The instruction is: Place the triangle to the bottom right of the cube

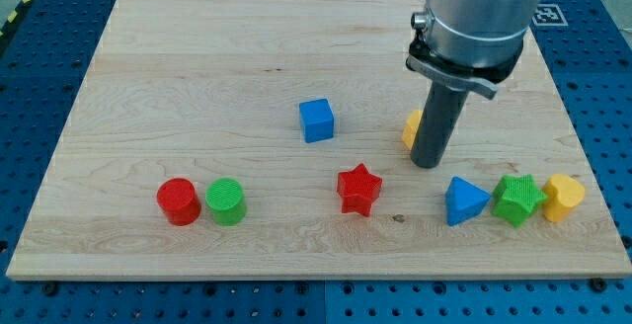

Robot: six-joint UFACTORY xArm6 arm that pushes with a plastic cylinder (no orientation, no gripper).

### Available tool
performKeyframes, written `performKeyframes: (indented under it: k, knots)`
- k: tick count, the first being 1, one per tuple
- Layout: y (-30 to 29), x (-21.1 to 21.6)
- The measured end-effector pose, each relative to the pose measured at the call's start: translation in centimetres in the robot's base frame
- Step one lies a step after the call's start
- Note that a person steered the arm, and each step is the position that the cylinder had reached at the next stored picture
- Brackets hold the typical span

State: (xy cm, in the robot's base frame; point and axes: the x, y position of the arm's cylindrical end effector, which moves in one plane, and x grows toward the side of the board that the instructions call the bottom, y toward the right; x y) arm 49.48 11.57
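Blue triangle (465, 202): lies near the view's bottom right on the wooden board (197, 87), one corner pointing to the view's right, long axis roughly left-right.
Blue cube (317, 121): well apart, up and to the view's left of the triangle.
My tip (427, 164): just above and left of the triangle, not touching it; a yellow block (412, 128) sits right beside the rod.
Jaws: none; the rod holds nothing.
Neighbours: green star (518, 199) just right of the triangle, then yellow block (564, 197).
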Motion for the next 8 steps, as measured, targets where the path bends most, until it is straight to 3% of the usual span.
performKeyframes:
  k: [4,6,8]
  knots:
    - [0.0,5.0]
    - [0.4,10.4]
    - [5.3,12.0]
